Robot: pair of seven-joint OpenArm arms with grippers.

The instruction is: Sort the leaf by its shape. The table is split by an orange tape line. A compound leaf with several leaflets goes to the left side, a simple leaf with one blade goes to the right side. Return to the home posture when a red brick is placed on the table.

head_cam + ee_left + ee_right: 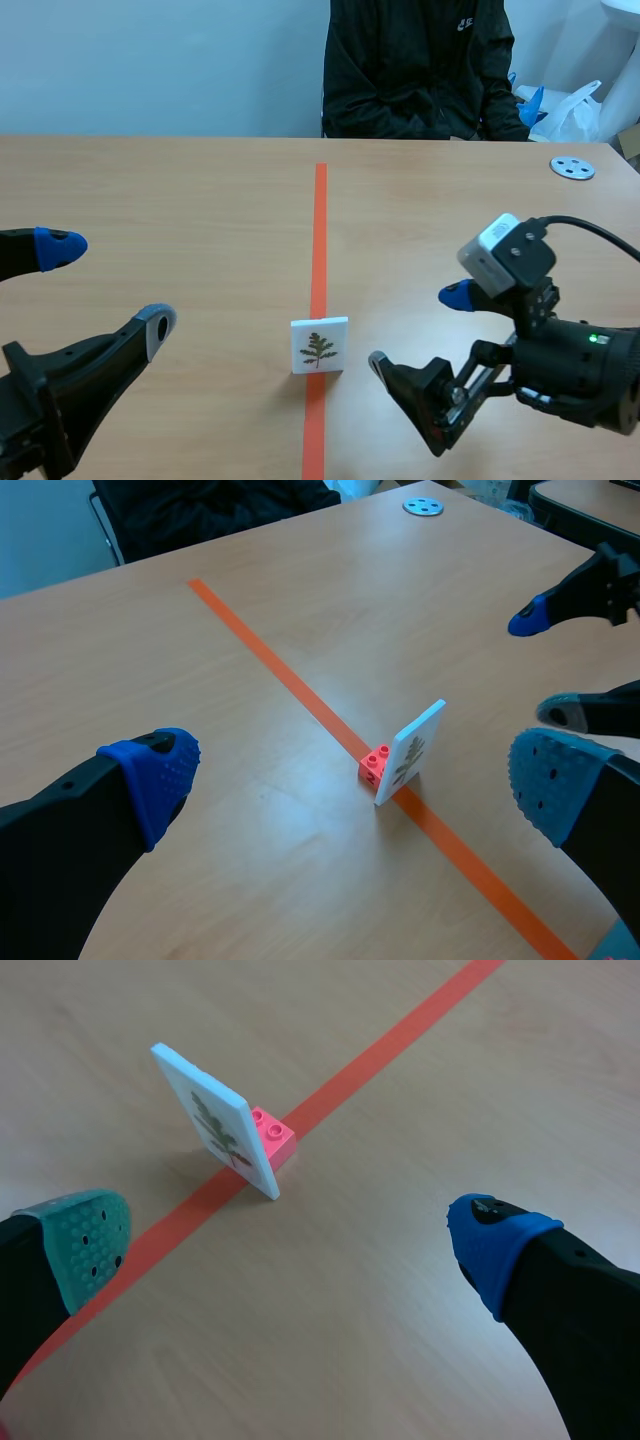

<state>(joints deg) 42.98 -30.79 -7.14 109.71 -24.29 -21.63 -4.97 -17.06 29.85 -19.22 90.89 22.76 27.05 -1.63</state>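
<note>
Standing upright on the orange tape line (320,200), just below the middle of the scene view, the leaf card (320,345) faces the robot. A small red brick (375,764) touches its back, and I read that brick as the card's stand, not as a signal to go home. The printed leaf is small but seems to carry several leaflets on one stem. I judge it compound, so it belongs on the left half of the counter (170,200).

The left jaws are wide open at the lower left of the scene view, well apart from the card. The right jaws are also wide open at the lower right, nearer the card, holding nothing.

The step in hand is the approach and grasp. The left arm suits it, since the goal lies on its side. The card is thin and tall on a narrow foot, so a push on its face would likely topple it. It is better to bring the jaws in level and low and to pinch card and brick together, front to back. Close slowly, lift only a little, carry it left of the tape, and set it down upright before opening.
</note>
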